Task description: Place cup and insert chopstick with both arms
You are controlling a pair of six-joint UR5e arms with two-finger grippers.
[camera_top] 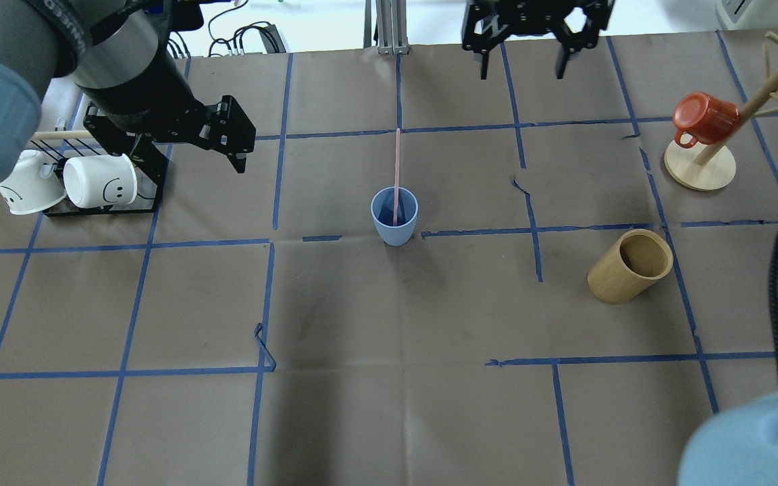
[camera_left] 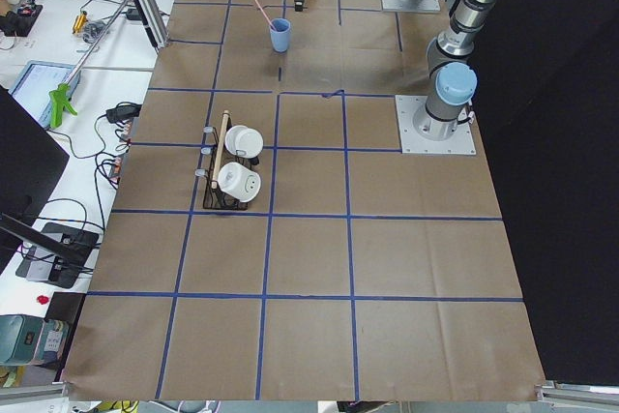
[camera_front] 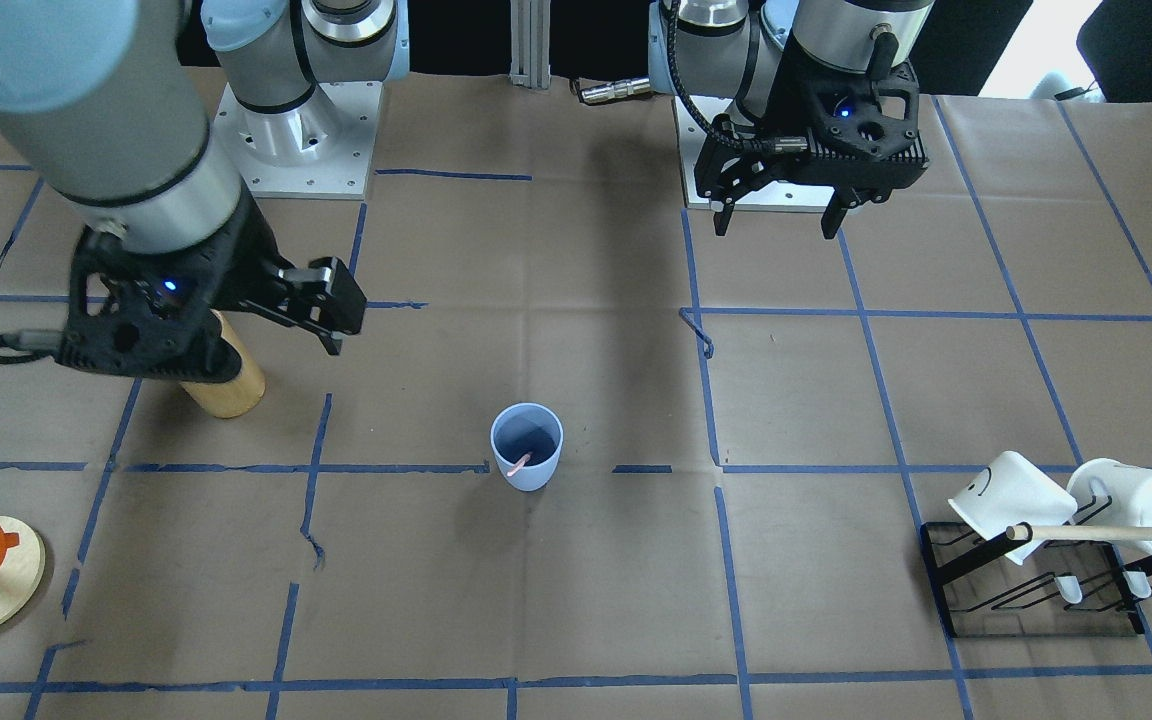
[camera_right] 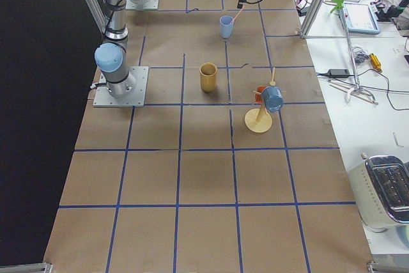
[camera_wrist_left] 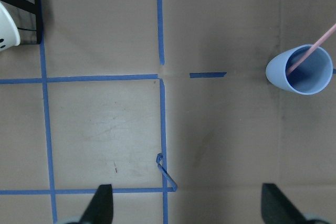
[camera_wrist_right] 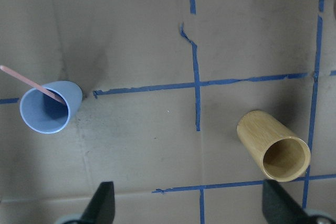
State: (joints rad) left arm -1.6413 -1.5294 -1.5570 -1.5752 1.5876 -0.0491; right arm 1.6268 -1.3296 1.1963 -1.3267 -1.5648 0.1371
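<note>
cup point(camera_top: 394, 226) upright mid-bench point(camera_top: 389, 405), chopstick point(camera_top: 398, 169) leaning inside, top past rim | left hand point(camera_front: 776, 222), right hand point(camera_top: 521, 66): both spread wide, empty, raised clear of cup | looks done; withdraw upward, avoid clipping the stick

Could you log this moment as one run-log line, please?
cup upright | chopstick in cup | left gripper open | right gripper open
</note>
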